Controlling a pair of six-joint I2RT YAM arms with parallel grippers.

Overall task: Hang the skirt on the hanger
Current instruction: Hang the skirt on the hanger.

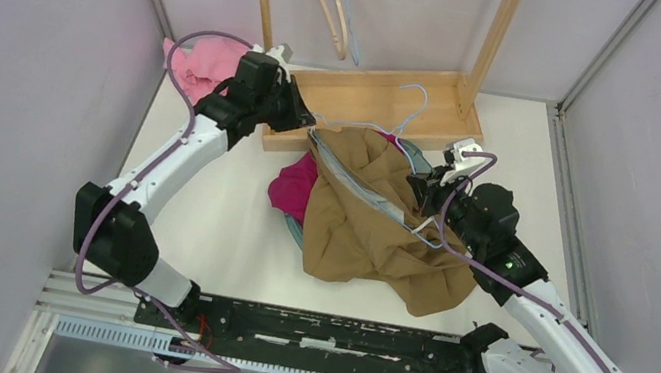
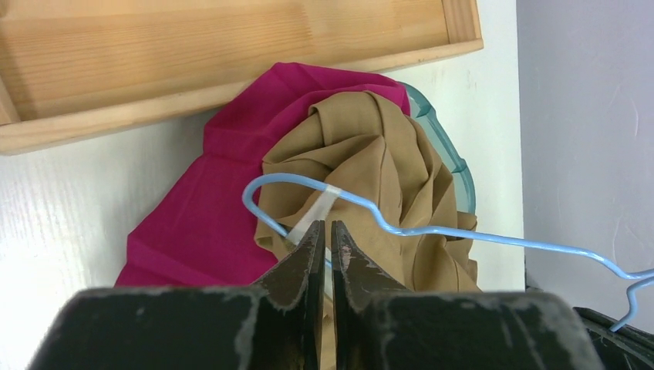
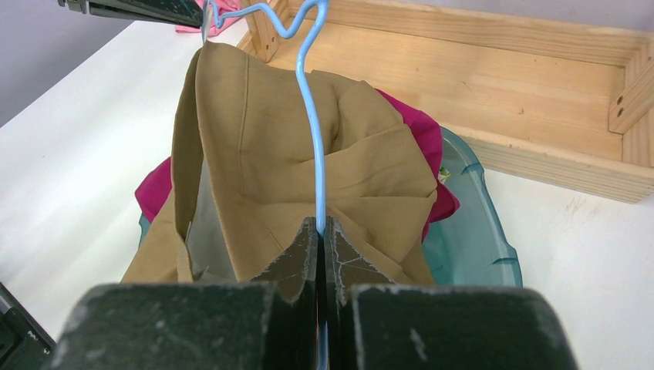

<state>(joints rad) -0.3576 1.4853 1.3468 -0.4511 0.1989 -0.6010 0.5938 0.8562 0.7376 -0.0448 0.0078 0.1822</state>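
- Top view: the brown skirt (image 1: 371,224) is lying mid-bench (image 1: 200,215), draping off the blue hanger (image 1: 418,95). The hanger's long axis is running from the left end effector (image 1: 309,122) to the right end effector (image 1: 422,190).
- Left wrist: the left end effector is next to the skirt's white loop (image 2: 316,212) beside the hanger's tip.
- Right wrist: the right end effector is clamping the hanger wire, with the skirt straight ahead.

The left gripper (image 2: 327,225) has its jaws almost together, tips at the edge of the bunched tan skirt (image 2: 370,154), beside a white strip (image 2: 312,216) on the blue wire hanger (image 2: 463,233). A magenta cloth (image 2: 224,193) lies under the skirt, with a teal tub (image 2: 455,154) behind. A wooden frame (image 2: 193,46) runs along the table's (image 2: 62,216) far edge.
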